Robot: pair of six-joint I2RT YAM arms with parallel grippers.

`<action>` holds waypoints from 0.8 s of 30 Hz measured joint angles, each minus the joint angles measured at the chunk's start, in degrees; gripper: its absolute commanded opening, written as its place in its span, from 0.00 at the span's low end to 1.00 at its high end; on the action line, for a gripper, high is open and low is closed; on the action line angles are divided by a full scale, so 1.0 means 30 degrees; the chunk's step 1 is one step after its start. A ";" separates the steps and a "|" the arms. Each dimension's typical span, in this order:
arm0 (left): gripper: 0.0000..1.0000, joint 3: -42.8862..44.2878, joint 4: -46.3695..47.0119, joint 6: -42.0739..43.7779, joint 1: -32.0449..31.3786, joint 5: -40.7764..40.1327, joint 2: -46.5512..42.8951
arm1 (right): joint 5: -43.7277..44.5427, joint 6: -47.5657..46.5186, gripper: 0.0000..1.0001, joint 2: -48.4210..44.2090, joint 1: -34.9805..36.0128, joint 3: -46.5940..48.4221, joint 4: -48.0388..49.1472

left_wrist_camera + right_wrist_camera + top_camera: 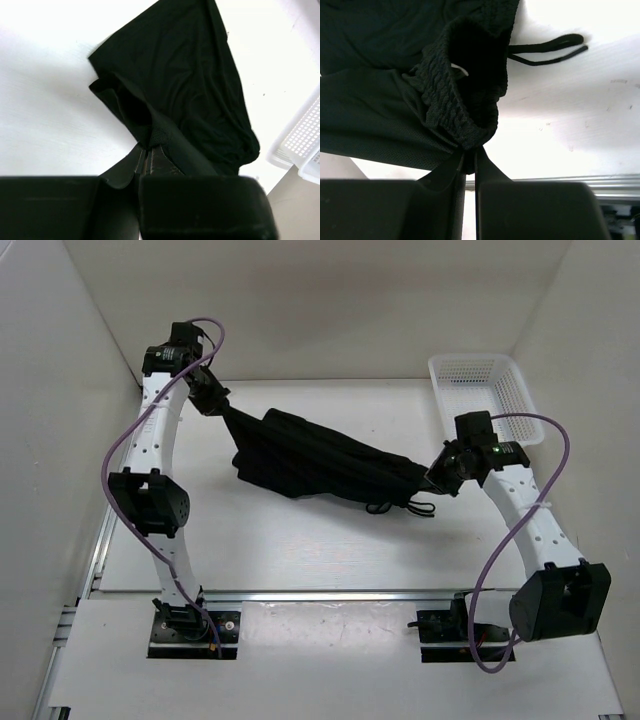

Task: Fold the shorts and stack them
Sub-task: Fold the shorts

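The black shorts (pixel 315 458) hang stretched between my two grippers above the white table, sagging in the middle. My left gripper (pixel 222 408) is shut on a leg hem at the far left; in the left wrist view (pixel 146 148) the fabric (pixel 190 85) hangs away from the closed jaws. My right gripper (pixel 432 478) is shut on the elastic waistband at the right; in the right wrist view (pixel 470 150) the ribbed waistband (pixel 455 100) bunches at the jaws. The thin drawstring (pixel 405 506) dangles onto the table and shows in the right wrist view (pixel 547 47).
A white mesh basket (pixel 482 395) stands at the back right, just behind the right arm; its corner shows in the left wrist view (pixel 302 145). White walls enclose the table on three sides. An aluminium rail (pixel 320 593) runs along the near edge.
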 measured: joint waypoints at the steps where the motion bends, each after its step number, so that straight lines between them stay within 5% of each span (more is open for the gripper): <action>1: 0.10 -0.0328 0.0080 0.0044 0.0029 -0.0007 -0.0277 | 0.0022 -0.0270 0.00 -0.0160 0.0000 0.0000 0.0015; 8: 0.10 -0.6958 0.0080 0.0423 0.1093 -0.0095 -0.5523 | -0.0517 -0.1814 0.00 -0.4065 0.0284 -0.2076 -0.0109; 15: 0.10 -1.4294 0.0168 0.0452 0.1494 -0.0058 -1.0987 | -0.2353 -0.2280 0.00 -0.5923 0.0335 -0.7461 -0.0423; 20: 0.10 -1.5045 0.0546 0.0423 0.0714 -0.0444 -1.0353 | -0.2375 -0.2288 0.00 -0.5880 0.0328 -0.7963 -0.1056; 24: 0.10 -1.2356 0.0627 0.0437 0.0357 -0.0816 -0.8247 | -0.2076 -0.1974 0.00 -0.4932 0.0328 -0.6849 -0.1056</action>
